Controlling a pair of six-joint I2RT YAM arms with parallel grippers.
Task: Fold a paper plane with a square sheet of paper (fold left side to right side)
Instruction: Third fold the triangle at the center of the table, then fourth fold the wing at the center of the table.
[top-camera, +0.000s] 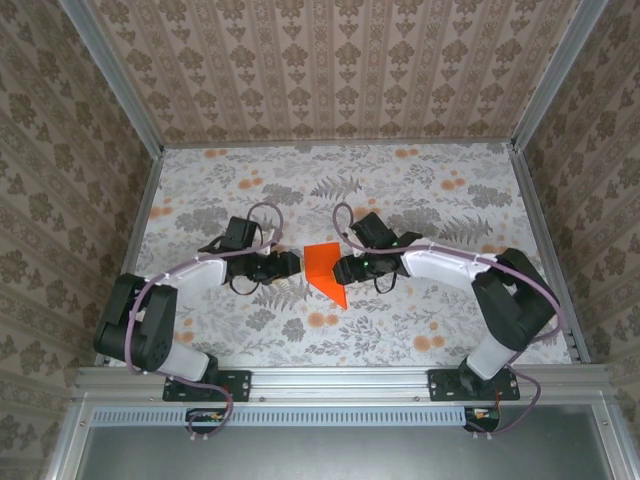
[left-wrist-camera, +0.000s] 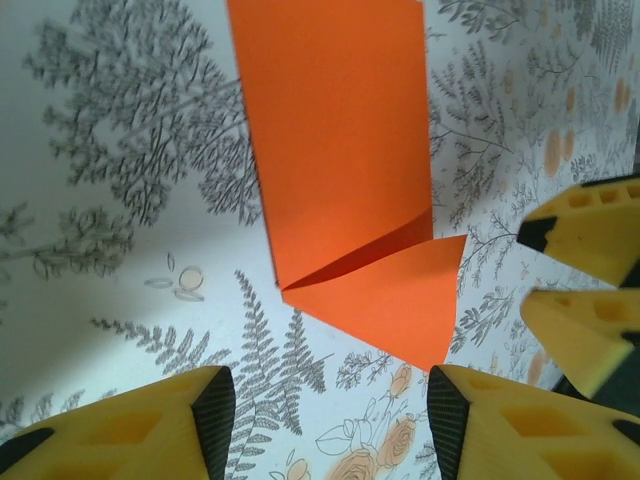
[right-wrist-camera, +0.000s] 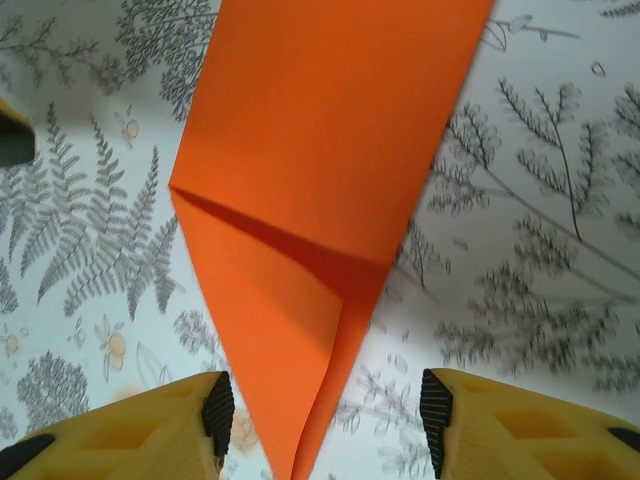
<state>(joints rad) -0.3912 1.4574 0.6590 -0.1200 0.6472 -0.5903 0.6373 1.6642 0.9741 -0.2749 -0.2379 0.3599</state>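
The left gripper (top-camera: 294, 265) is set just left of the square sheet of paper (top-camera: 324, 272); the right gripper (top-camera: 340, 268), apparently, just right.

A robot lab's test cell: aluminium frame (top-camera: 340, 376), damask-papered walls (top-camera: 330, 70) and a floral-print table (top-camera: 400, 190).

Orange paper (top-camera: 323, 270), folded to a point aimed toward the near edge, lies flat in the middle of the floral surface (top-camera: 420, 200). The left claw (top-camera: 291, 265) sits just beside its left edge, the right claw (top-camera: 339, 270) at its right edge, both low.
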